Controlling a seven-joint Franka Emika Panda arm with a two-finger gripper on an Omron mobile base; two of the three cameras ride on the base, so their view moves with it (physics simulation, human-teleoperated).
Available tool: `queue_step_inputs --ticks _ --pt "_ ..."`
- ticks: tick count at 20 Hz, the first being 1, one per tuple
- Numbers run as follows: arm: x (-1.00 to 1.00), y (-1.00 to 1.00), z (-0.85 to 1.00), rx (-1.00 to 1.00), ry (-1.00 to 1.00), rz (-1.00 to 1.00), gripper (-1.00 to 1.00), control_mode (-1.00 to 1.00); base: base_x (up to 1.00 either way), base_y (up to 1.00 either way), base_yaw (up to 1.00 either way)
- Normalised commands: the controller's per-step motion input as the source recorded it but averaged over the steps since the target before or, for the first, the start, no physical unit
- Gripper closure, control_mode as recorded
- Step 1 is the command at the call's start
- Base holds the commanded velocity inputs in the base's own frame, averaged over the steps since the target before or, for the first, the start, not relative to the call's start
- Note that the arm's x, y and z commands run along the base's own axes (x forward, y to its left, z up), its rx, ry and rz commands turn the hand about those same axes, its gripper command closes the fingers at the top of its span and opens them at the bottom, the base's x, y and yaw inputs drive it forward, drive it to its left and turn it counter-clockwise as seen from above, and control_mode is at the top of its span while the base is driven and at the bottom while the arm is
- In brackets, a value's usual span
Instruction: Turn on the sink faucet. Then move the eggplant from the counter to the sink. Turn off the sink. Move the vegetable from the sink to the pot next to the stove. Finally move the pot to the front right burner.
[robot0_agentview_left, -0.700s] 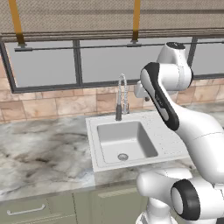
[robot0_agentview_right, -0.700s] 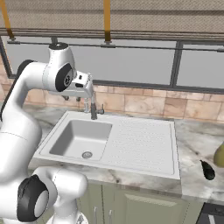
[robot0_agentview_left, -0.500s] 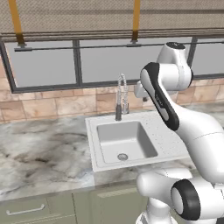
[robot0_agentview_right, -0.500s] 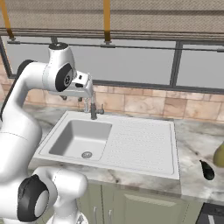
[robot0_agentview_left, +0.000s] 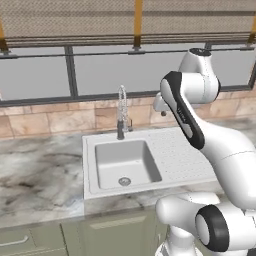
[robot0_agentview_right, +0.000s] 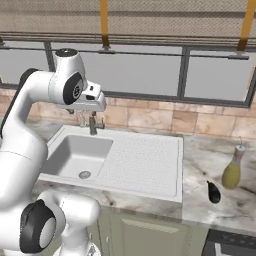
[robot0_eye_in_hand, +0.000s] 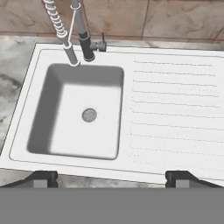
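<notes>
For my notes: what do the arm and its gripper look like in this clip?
The arm is glossy white, made of rounded segments, with a dark band along one link and dark grey rings at the joints. Its wrist ends in a boxy white hand. The gripper has two small dark finger tips. No cables are visible.

White-grey sink (robot0_eye_in_hand: 175, 109) with dotted drainboard and metal drain (robot0_eye_in_hand: 89, 115). Chrome coil faucet (robot0_agentview_left: 121, 107), dark base. Grey-beige counter (robot0_agentview_left: 35, 175), brown-veined, over pale green cabinets (robot0_agentview_left: 100, 235). Near-black eggplant (robot0_agentview_right: 213, 192), lower right; olive-yellow bottle (robot0_agentview_right: 232, 171). Tan wall tiles (robot0_agentview_right: 150, 117).
</notes>
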Motion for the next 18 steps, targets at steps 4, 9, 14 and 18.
queue_step_inputs --ticks 4,9,14,18 --pt "0.00 0.00 0.00 0.00 0.00 0.00 -1.00 1.00 0.10 -0.64 0.04" --pt "0.00 0.00 0.00 0.00 0.00 0.00 -1.00 1.00 0.49 -0.34 0.01" --pt "0.00 0.00 0.00 0.00 0.00 0.00 -1.00 1.00 0.74 -0.07 -0.06" --pt "0.00 0.00 0.00 0.00 0.00 0.00 -1.00 1.00 0.69 0.00 -0.21"
